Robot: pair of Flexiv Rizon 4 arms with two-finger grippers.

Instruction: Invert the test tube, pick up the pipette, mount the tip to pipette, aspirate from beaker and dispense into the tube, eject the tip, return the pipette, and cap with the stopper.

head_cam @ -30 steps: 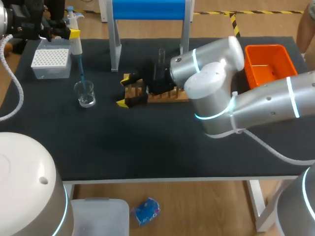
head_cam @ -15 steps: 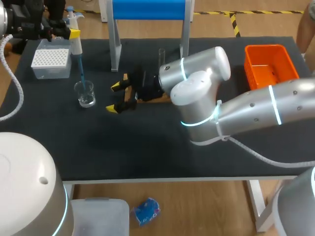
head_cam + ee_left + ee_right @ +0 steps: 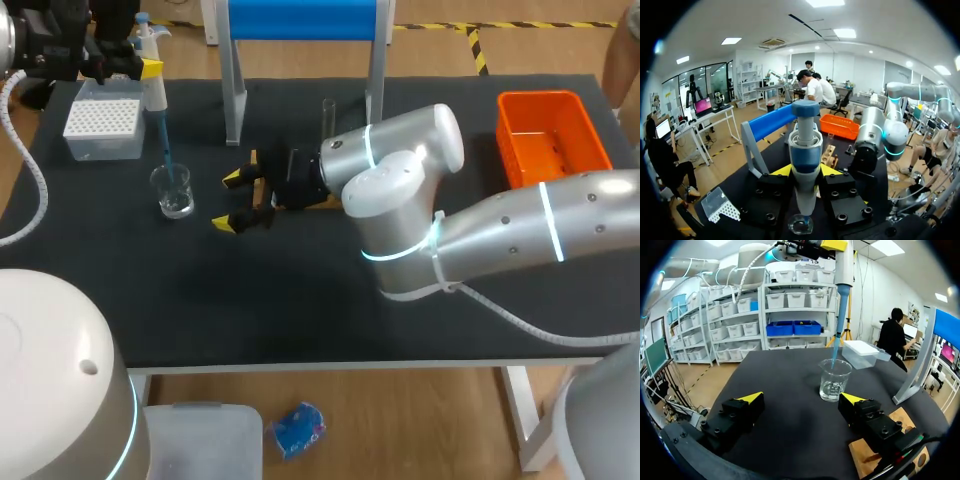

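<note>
Beaker (image 3: 834,380) apparently ahead of right tool (image 3: 801,398)

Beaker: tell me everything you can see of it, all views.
The beaker is a small clear cup, glass or plastic by its look. It stands upright on the black table, in front of the white tip box. A little clear liquid seems to lie at its bottom. The pipette, clamped in the left gripper, has its blue tip dipping into the mouth from above. The open right gripper sits beside it, not touching.
</note>
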